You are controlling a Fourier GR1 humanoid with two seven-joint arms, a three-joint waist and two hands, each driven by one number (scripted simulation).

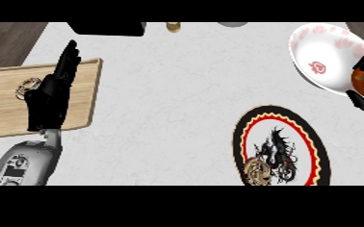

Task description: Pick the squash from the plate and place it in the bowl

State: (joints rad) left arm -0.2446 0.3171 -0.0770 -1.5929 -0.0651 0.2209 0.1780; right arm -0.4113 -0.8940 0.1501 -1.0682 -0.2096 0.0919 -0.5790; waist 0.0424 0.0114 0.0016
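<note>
The robot's left hand (pixel 51 94) rests at the view's left, black fingers straight and pointing up, over a pale wooden cutting board (pixel 85 91) on the speckled white counter (pixel 171 101); its grey forearm enters from the lower left corner. At the right edge, only a sliver of the right hand (pixel 355 97) shows, just beside the rim of a white bowl (pixel 320 57) patterned with red blotches and a red emblem; whether its fingers are curled cannot be told. An orange-red shape (pixel 358 79) at that edge, beside the bowl, may be the squash, mostly cut off. The round black plate (pixel 313 144), ringed in red and gold with a dragon motif, lies below the bowl. A dark object (pixel 107 28) sits at the top.
</note>
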